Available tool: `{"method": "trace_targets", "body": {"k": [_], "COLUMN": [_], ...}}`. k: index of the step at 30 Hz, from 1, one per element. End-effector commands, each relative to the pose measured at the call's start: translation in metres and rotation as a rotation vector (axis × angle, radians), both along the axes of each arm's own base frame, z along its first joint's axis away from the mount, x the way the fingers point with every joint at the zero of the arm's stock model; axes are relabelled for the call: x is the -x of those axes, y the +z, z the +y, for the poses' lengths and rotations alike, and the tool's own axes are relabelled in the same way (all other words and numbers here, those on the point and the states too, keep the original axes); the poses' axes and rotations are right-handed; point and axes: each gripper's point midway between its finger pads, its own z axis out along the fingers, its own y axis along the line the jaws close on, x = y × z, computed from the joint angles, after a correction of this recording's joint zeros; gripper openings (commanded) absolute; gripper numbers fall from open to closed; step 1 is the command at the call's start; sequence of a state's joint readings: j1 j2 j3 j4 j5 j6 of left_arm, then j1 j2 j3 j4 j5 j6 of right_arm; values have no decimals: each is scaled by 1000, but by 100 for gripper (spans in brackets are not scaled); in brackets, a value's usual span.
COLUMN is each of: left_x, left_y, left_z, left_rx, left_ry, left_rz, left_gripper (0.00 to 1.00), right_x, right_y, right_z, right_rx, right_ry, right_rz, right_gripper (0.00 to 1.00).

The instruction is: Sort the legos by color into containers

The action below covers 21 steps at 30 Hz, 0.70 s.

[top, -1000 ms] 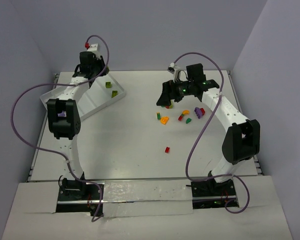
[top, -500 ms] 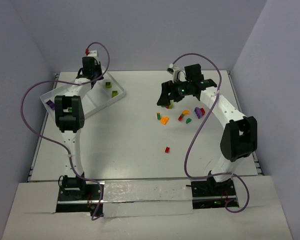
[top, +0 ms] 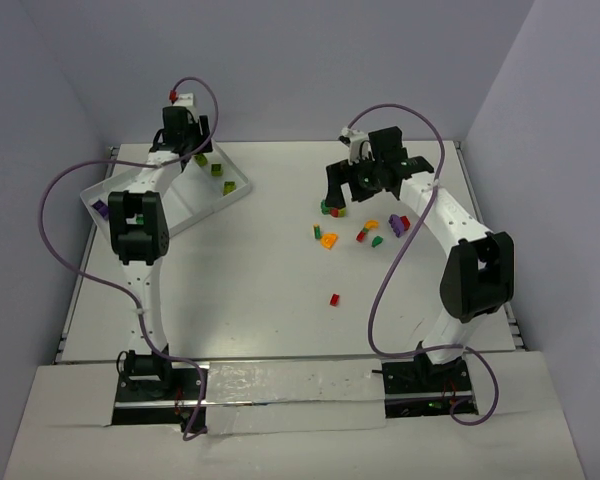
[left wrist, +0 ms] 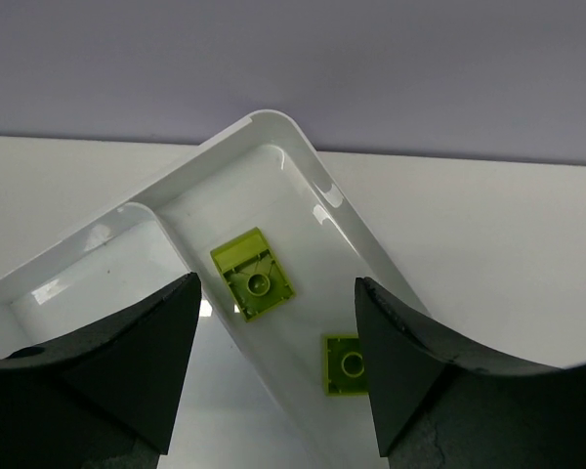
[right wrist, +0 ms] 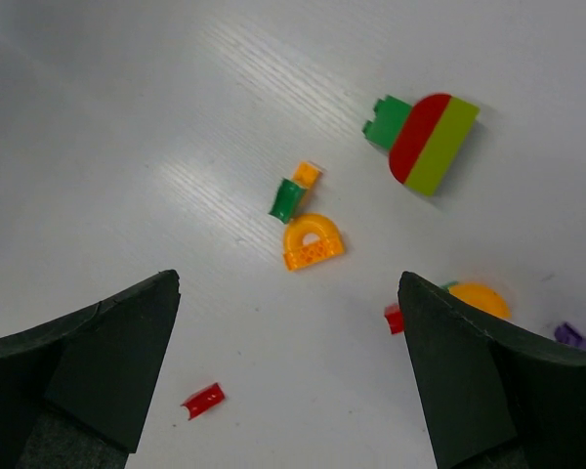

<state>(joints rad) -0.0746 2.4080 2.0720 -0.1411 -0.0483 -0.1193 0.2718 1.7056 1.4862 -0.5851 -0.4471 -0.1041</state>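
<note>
The left arm (top: 135, 225) stretches far forward from its base, and the left gripper (top: 192, 152) points forward and slightly down with its 2 fingers (left wrist: 127, 362) apart and nothing between them. The right arm (top: 460, 240) bends at the elbow and reaches forward and inward. The right gripper (top: 342, 190) faces down, its fingers (right wrist: 88, 362) spread wide and empty.

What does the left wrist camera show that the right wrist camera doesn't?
Only the left wrist view shows the flat white plastic tray, with two lime plastic bricks lying in one compartment, and the lilac wall behind. Only the right wrist view shows loose pieces: an orange arch-shaped brick, a joined green, red and lime piece, and a small red brick, among others. Both show the white tabletop and open black jaws holding nothing: the left gripper above the tray, the right gripper above the loose pieces.
</note>
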Motion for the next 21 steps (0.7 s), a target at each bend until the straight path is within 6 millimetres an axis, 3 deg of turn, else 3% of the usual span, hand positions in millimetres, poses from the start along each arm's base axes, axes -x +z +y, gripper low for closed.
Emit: {"method": "trace_targets", "body": {"k": [1, 3, 7, 8, 12, 15, 19, 21], "left_x": [20, 40, 80, 90, 136, 167, 184, 189], "left_y": [105, 130, 144, 132, 129, 128, 124, 126], "left_z": [-5, -13, -32, -37, -68, -90, -102, -107], "left_rx": [45, 67, 84, 87, 98, 140, 179, 191], "left_ry": [-26, -57, -137, -159, -356, -508, -563, -579], "left_rz": [-137, -155, -124, -87, -22, 16, 44, 41], "left_gripper": [73, 73, 73, 72, 71, 71, 69, 69], "right_x": [6, 9, 9, 9, 10, 9, -4, -10], "right_y": [-12, -23, -38, -40, -44, -43, -46, -45], "right_z": [-42, -63, -111, -121, -169, -211, -248, -251], "right_rx": [172, 215, 267, 291, 390, 466, 505, 500], "right_ry": [-90, -135, -222, -215, -162, -161, -183, -181], "right_rz": [-27, -8, 38, 38, 33, 53, 105, 106], "right_gripper": [100, 96, 86, 84, 80, 70, 64, 61]}}
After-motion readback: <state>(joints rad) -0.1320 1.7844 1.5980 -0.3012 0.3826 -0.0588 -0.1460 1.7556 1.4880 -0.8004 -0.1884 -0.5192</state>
